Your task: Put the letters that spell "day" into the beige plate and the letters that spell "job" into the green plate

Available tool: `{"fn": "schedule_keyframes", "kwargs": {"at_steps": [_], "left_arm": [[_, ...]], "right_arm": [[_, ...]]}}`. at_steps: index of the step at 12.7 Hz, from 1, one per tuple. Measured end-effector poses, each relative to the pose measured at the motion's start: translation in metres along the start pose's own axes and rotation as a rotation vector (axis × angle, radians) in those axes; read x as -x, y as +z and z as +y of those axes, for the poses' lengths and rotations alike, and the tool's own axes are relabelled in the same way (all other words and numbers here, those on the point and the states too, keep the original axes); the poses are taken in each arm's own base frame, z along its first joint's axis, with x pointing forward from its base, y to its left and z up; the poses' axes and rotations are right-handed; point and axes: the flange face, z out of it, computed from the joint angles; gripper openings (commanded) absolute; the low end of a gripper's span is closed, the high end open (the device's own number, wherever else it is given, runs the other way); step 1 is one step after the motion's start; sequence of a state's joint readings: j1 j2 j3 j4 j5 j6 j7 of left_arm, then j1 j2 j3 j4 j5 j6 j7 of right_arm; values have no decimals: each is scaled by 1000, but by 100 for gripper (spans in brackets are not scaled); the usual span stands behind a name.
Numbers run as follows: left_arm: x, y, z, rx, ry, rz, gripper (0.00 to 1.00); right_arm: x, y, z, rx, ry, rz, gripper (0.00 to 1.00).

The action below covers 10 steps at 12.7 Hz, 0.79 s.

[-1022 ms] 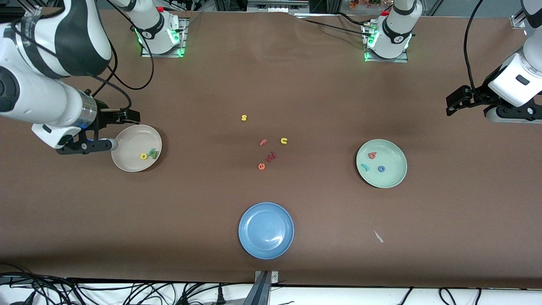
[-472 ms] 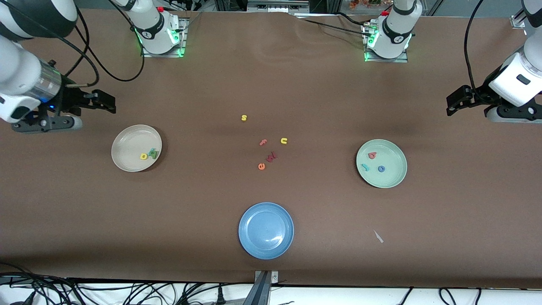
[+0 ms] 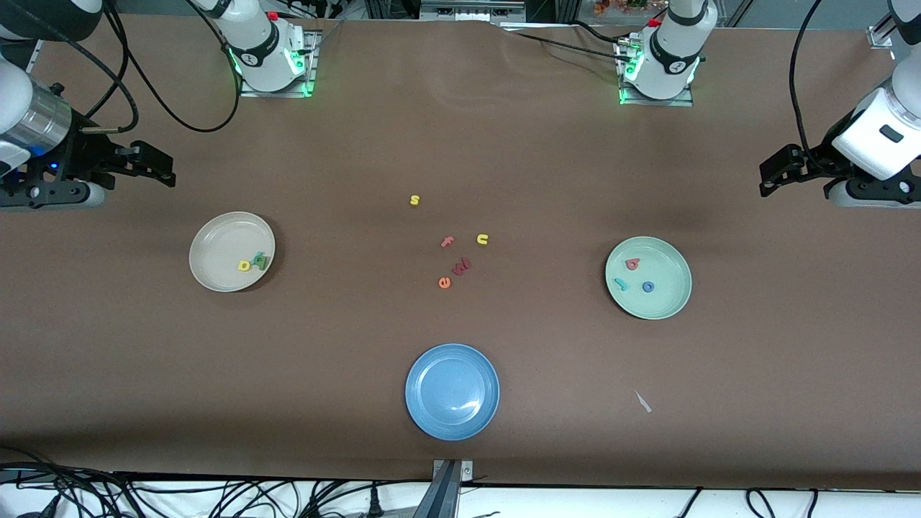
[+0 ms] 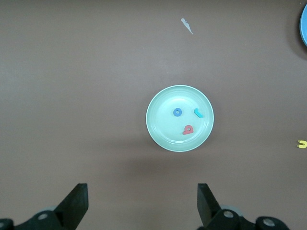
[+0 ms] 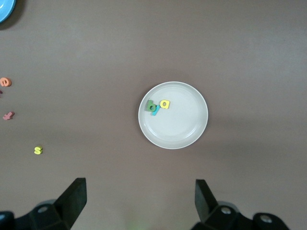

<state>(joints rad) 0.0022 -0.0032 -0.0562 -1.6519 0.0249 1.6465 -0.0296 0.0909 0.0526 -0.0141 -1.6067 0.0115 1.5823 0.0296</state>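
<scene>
The right tool (image 3: 155,167), wide open and empty, has pulled up and away from the beige plate (image 3: 216,241), where d, a, y (image 3: 253,262) lie. The left tool (image 3: 781,169) waits open, empty; j, o, b (image 3: 633,277) lie in the green plate (image 3: 665,302). Both words look placed.

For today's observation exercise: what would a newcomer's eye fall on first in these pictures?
Three plates: a beige plate at the right arm's end holding d, a, y, a green plate at the left arm's end holding j, o, b, and a blue plate nearest the camera. Five stray letters lie mid-table.
</scene>
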Motion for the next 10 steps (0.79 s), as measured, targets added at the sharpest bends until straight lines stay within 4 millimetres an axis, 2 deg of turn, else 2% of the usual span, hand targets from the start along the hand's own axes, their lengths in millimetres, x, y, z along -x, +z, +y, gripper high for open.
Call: {"fn": "schedule_keyframes", "kwargs": {"at_steps": [2,10], "left_arm": [[0,-2,0,0,0,4,100],[0,-4,0,0,0,8,100]], "right_arm": [[-2,2,4,-1,8,6,100],[-3,5,2,0,3,0,100]]}}
